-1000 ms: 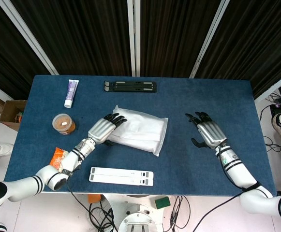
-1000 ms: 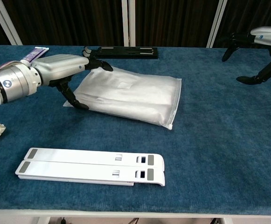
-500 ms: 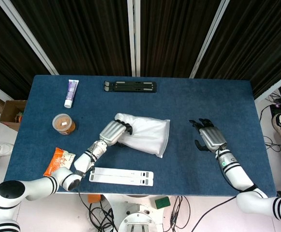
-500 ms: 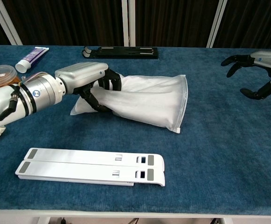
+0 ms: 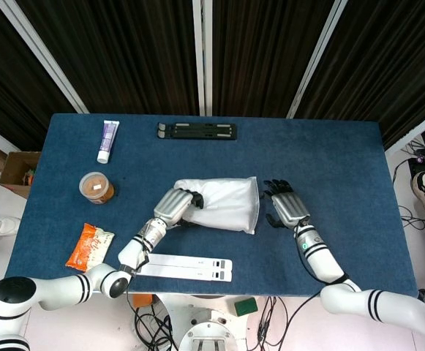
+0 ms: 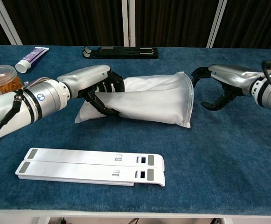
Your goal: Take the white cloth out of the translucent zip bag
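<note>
The translucent zip bag (image 5: 227, 204) (image 6: 154, 100) lies mid-table with the white cloth showing through its sides. My left hand (image 5: 174, 206) (image 6: 95, 84) grips the bag's left end, fingers curled around it, and that end rests on the cloth-covered table. The bag's zip edge (image 6: 190, 100) faces right. My right hand (image 5: 284, 205) (image 6: 219, 77) hovers just right of that edge, fingers spread and curved, holding nothing, with a small gap to the bag.
A white folding stand (image 5: 184, 266) (image 6: 91, 166) lies near the front edge. A black stand (image 5: 197, 131) sits at the back, with a toothpaste tube (image 5: 107, 140), a round snack tub (image 5: 96, 187) and an orange snack packet (image 5: 89, 246) to the left.
My left hand closed on the bag's left end and moved it slightly right. My right hand travelled left across the table up to the bag's zip edge.
</note>
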Robot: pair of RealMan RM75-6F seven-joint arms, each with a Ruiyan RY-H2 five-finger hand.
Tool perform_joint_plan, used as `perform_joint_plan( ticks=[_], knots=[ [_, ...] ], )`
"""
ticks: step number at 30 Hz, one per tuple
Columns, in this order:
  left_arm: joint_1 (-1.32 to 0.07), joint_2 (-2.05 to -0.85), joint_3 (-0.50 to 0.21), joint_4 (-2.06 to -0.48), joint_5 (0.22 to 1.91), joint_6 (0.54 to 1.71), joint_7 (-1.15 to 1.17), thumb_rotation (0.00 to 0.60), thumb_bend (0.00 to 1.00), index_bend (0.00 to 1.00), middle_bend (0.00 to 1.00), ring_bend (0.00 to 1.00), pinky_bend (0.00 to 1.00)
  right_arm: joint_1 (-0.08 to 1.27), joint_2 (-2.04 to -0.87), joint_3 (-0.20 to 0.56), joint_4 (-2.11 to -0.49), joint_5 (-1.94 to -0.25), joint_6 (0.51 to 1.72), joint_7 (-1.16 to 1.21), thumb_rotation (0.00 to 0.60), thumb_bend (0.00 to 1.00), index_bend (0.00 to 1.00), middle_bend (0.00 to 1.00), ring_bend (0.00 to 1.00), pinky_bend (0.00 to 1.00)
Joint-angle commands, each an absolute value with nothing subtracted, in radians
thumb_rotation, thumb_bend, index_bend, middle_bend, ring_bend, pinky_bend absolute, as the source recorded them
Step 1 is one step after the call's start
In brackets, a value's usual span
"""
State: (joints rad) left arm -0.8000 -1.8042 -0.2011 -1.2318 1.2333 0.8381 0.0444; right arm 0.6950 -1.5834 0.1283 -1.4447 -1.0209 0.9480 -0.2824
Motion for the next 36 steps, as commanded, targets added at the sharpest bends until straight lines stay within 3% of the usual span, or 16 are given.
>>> perform_joint_plan(
  ticks=[1,10,15,20,25,30,36],
  knots=[
    [-0.796,-1.798,-0.206,-1.247,1.216,0.833,0.047,0.600,0.23,0.47,0.45,0.44,0.45,0.709,-1.664,0.146,-1.372,-1.047,0.967,-0.272,0.600,0.37,0.33,0.09,0.00,0.00],
    [-0.791,-1.792,-0.209,-1.266,1.185,0.825,0.032,0.600,0.23,0.47,0.44,0.44,0.46,0.700,-1.795,0.160,-1.252,-1.149,0.999,-0.132,0.600,0.33,0.33,0.09,0.00,0.00],
    [-0.792,-1.791,-0.210,-1.268,1.176,0.823,0.030,0.600,0.23,0.47,0.44,0.44,0.46,0.696,-1.842,0.159,-1.205,-1.179,1.006,-0.105,0.600,0.32,0.38,0.12,0.00,0.00],
    [-0.792,-1.790,-0.213,-1.277,1.162,0.817,0.018,0.600,0.23,0.47,0.44,0.44,0.46,0.691,-1.920,0.168,-1.120,-1.208,1.051,-0.103,0.600,0.32,0.51,0.17,0.00,0.00],
    [-0.783,-1.770,-0.208,-1.302,1.173,0.830,0.011,0.600,0.22,0.43,0.42,0.43,0.46,0.687,-1.982,0.179,-1.023,-1.238,1.096,-0.104,0.600,0.38,0.75,0.26,0.00,0.00],
    [-0.743,-1.701,-0.179,-1.375,1.233,0.897,0.003,0.600,0.15,0.25,0.26,0.25,0.36,0.679,-1.979,0.195,-0.981,-1.252,1.103,-0.071,0.600,0.42,0.80,0.28,0.00,0.00],
    [-0.684,-1.649,-0.137,-1.367,1.354,1.060,0.041,0.600,0.14,0.23,0.21,0.18,0.30,0.677,-1.970,0.209,-0.952,-1.257,1.070,-0.006,0.600,0.43,0.80,0.28,0.00,0.00]
  ],
)
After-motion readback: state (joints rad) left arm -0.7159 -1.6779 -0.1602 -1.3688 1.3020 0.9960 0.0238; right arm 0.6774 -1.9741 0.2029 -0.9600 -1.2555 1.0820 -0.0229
